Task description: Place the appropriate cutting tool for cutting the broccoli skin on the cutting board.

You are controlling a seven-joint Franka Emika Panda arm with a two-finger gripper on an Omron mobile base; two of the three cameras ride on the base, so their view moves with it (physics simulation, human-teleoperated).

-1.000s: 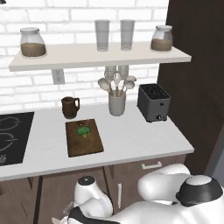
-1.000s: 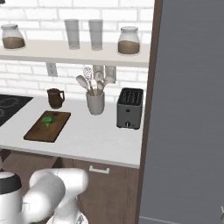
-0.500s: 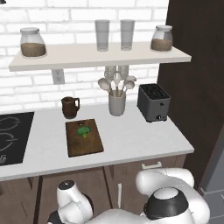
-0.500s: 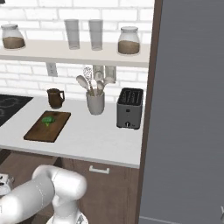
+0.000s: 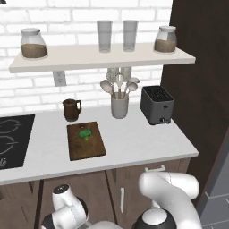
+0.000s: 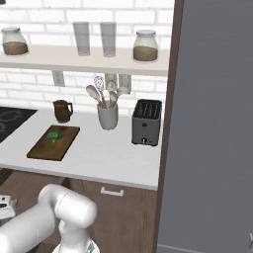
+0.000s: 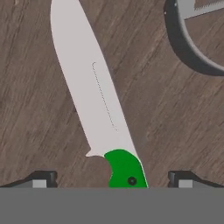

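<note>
White counter (image 5: 134,143) carries the cutting board (image 5: 86,141) near its front edge, w/ bare counter to the right up to the toaster (image 5: 157,105); mug (image 5: 71,109) sits just behind the board, broccoli (image 5: 85,133) on the board's rear half. In hand view the knife (image 7: 94,103) lies flat on a wood-grain surface (image 7: 175,118), blade running up-left, green handle at the bottom edge. Gripper (image 7: 111,181) is spread wide, one tip either side of the handle w/o touching it; grey peeler (image 7: 192,35) lies apart at upper right.
</note>
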